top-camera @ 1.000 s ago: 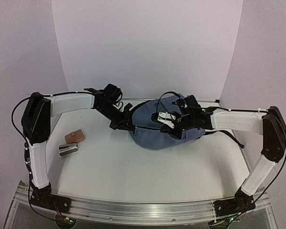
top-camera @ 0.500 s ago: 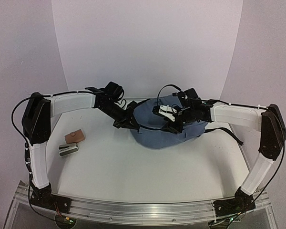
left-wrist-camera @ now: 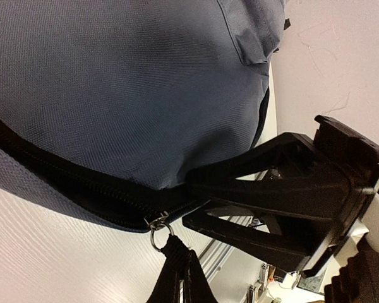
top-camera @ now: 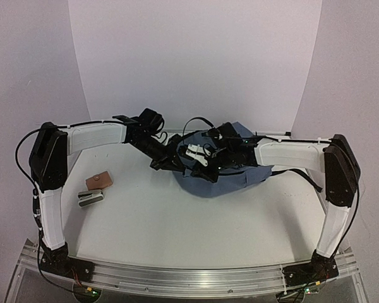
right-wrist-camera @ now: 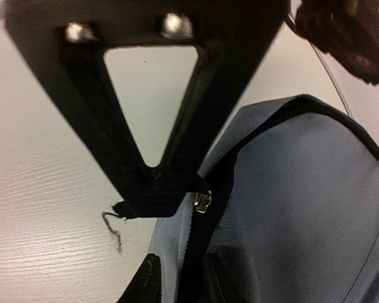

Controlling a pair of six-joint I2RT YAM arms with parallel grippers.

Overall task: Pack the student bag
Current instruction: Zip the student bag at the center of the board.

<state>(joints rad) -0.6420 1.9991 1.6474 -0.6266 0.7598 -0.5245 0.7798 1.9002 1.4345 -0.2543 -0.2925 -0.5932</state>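
The student bag (top-camera: 237, 173), slate-blue with a dark zipper, lies at the back centre of the table and fills the left wrist view (left-wrist-camera: 114, 88). My left gripper (top-camera: 172, 164) is at its left end. Its fingertips (left-wrist-camera: 177, 274) are shut on the black pull that hangs from the zipper's metal ring (left-wrist-camera: 156, 228). My right gripper (top-camera: 201, 169) is right beside it, jaws narrow, closing on the bag's zipper edge (right-wrist-camera: 196, 252). The zipper slider (right-wrist-camera: 202, 202) shows just above the right gripper (right-wrist-camera: 183, 281). What is inside the bag is hidden.
A small brown item (top-camera: 99, 180) and a grey-and-white item (top-camera: 90, 198) lie at the table's left. A black bag strap (top-camera: 303, 178) trails to the right. The curved white backdrop (top-camera: 196, 63) rises just behind the bag.
My right gripper moved left across the bag to its left end beside the left gripper, opening and then narrowing on the zipper edge. The left gripper kept its hold.
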